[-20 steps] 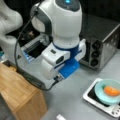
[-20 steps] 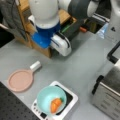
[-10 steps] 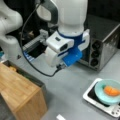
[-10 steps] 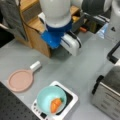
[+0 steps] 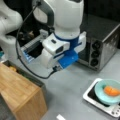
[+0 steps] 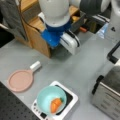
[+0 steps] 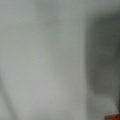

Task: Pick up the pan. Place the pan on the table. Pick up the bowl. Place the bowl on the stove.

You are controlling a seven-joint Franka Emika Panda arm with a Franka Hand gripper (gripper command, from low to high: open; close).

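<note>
Front view: pinkish-brown round pan with white stub handle lay on grey surface, teal bowl holding orange food sat on white stove, claw raised near wooden block; claw state unclear.

Tool fingers apparently hidden behind arm.

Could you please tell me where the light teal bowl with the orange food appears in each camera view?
Front view: light teal bowl at lower right, on the white square stove.
Front view: bowl at bottom centre, on the stove.
Wrist view: not in it.
Shared landmark: the stove.
</note>
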